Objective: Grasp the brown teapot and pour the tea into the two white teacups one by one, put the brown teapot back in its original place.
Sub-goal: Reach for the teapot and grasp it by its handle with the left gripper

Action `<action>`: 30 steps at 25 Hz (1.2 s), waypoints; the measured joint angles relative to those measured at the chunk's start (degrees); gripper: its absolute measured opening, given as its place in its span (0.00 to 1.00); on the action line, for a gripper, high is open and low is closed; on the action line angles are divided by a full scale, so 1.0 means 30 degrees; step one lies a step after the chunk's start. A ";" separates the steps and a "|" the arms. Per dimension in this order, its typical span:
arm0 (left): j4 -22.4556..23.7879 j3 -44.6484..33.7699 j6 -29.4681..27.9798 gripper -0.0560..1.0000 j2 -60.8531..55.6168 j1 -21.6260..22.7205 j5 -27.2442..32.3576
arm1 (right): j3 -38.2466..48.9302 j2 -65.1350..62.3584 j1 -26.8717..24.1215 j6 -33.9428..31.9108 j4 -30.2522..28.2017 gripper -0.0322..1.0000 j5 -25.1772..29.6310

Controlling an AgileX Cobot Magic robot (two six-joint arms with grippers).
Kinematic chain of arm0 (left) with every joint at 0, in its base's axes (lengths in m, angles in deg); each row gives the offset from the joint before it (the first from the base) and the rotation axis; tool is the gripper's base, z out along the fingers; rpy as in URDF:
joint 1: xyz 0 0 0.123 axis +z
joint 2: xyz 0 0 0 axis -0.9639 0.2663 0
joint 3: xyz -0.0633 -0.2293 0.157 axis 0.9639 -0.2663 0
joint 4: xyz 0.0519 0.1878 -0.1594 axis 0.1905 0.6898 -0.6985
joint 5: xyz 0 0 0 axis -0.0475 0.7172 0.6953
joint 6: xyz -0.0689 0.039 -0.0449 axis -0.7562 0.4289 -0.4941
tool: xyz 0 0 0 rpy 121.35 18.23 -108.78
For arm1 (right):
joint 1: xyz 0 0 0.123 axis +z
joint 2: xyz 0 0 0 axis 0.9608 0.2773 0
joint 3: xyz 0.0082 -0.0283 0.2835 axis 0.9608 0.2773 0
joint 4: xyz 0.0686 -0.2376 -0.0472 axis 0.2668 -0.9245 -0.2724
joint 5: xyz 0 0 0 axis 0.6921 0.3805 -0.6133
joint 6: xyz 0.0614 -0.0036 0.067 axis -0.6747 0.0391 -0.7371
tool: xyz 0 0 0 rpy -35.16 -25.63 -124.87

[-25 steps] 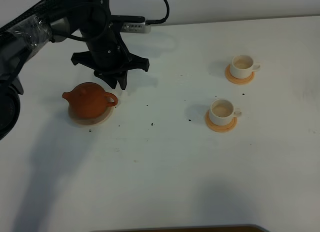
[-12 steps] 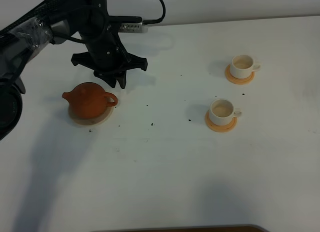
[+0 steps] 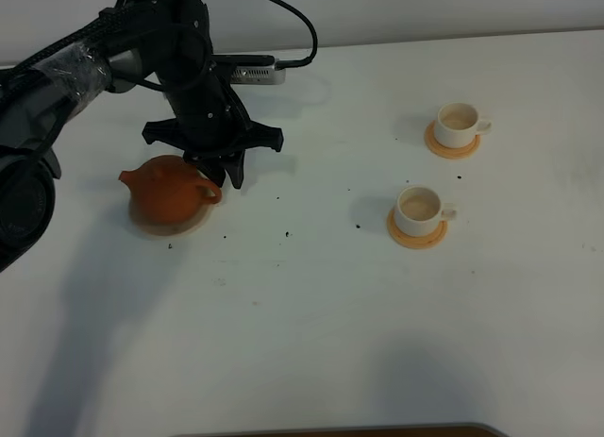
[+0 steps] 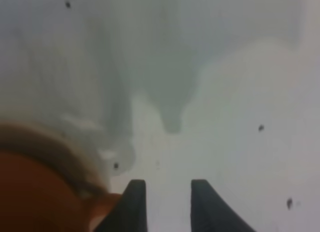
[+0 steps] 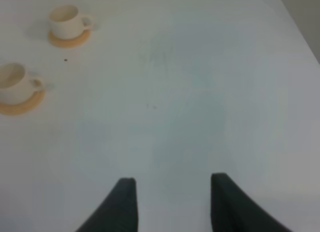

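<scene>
Viewing a white table (image 3: pixel 311 305) flecked with dark specks, pale wall (image 3: pixel 425 8) along the top edge. The brown teapot (image 3: pixel 165 190) sits left-centre on its saucer (image 3: pixel 175 228), long axis left-right, spout pointing left. My left gripper (image 3: pixel 225 177), just right of it, is part-open and empty; right gripper (image 5: pixel 170 202) is wide and empty.

White table (image 3: pixel 311 343), scattered dark specks (image 3: pixel 286 234)

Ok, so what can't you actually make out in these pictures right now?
- Exterior high: the left arm overlaps the brown teapot's top, so the lid is indistinct. Whether the jaws touch its handle is unclear.
- Left wrist: blurred, with the teapot cut off by the frame edge.
- Nearer white teacup and farther white teacup: too small in every view to show any tea.
- Right arm: outside the exterior high view.
</scene>
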 joint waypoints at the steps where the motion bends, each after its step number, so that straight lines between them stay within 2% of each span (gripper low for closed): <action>1: 0.0000 0.0000 0.0014 0.30 0.0000 0.0000 0.0277 | 0.0000 0.0000 0.0000 0.0000 0.0000 0.40 0.0000; 15: -0.0028 0.0000 0.0980 0.30 0.0000 0.0000 0.0762 | 0.0000 0.0000 0.0000 0.0000 0.0000 0.40 0.0000; 21: -0.0957 0.0000 0.1361 0.30 0.0000 0.0000 0.0762 | 0.0000 0.0000 0.0000 0.0000 0.0000 0.40 0.0000; 30: -0.1310 -0.0137 0.1447 0.30 0.0000 -0.0057 0.0776 | 0.0000 0.0000 0.0000 0.0000 0.0007 0.40 0.0000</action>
